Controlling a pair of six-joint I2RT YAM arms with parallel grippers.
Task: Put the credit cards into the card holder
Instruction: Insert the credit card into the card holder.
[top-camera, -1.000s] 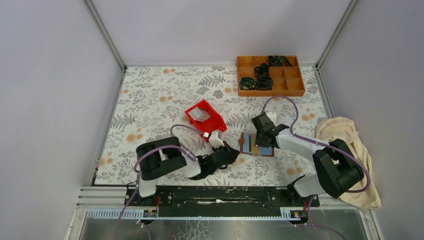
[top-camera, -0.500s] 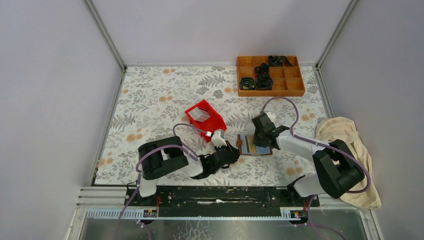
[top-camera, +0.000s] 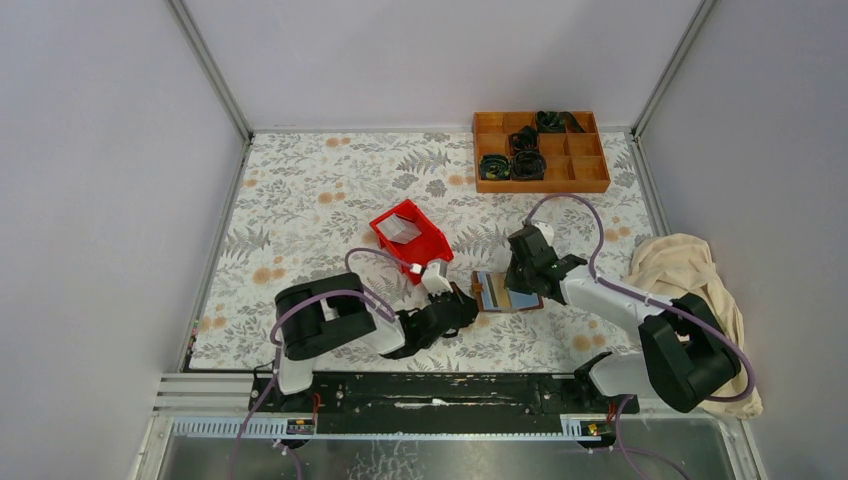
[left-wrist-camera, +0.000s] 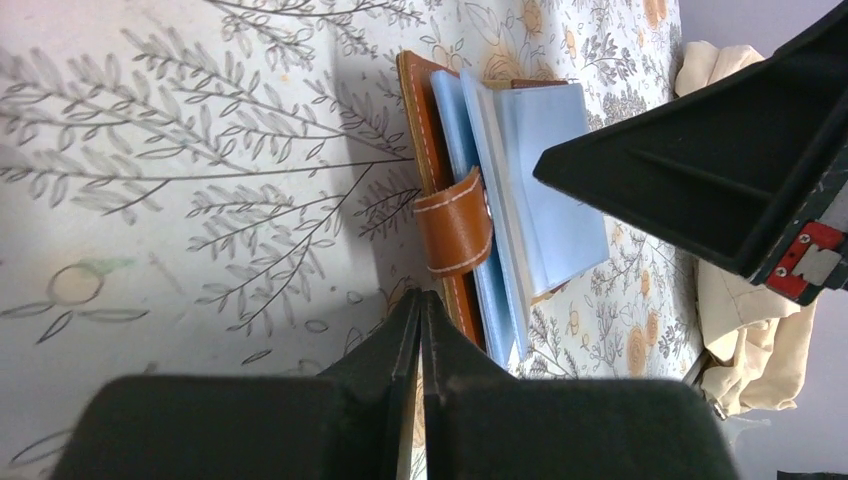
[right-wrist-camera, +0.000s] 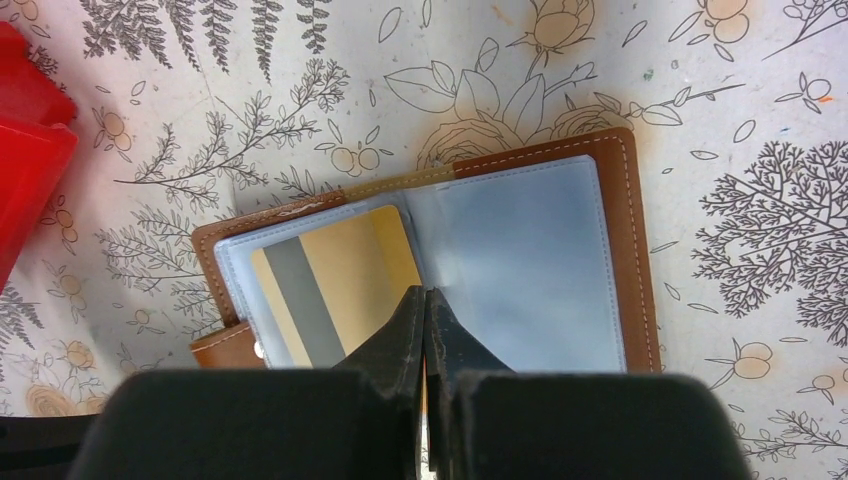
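Note:
The brown card holder (top-camera: 505, 292) lies open on the flowered mat, its pale blue lining up. In the right wrist view the gold-tan card (right-wrist-camera: 340, 280), with a grey stripe, sits inside the holder's (right-wrist-camera: 620, 250) left pocket. My right gripper (right-wrist-camera: 425, 292) is shut, its tips at the centre fold; it also shows in the top view (top-camera: 520, 272). My left gripper (left-wrist-camera: 420, 297) is shut and low on the mat at the holder's (left-wrist-camera: 430, 130) strap edge. A pale white-grey card (top-camera: 403, 228) appears to lie in the red bin.
The red bin (top-camera: 412, 238) stands just left of the holder, its corner in the right wrist view (right-wrist-camera: 25, 150). An orange compartment tray (top-camera: 590, 182) with black coils is at the back right. A cream cloth (top-camera: 690, 290) lies at the right edge.
The holder and my right gripper have shifted a little to the left, toward my left gripper. The left gripper has stayed by the holder's strap.

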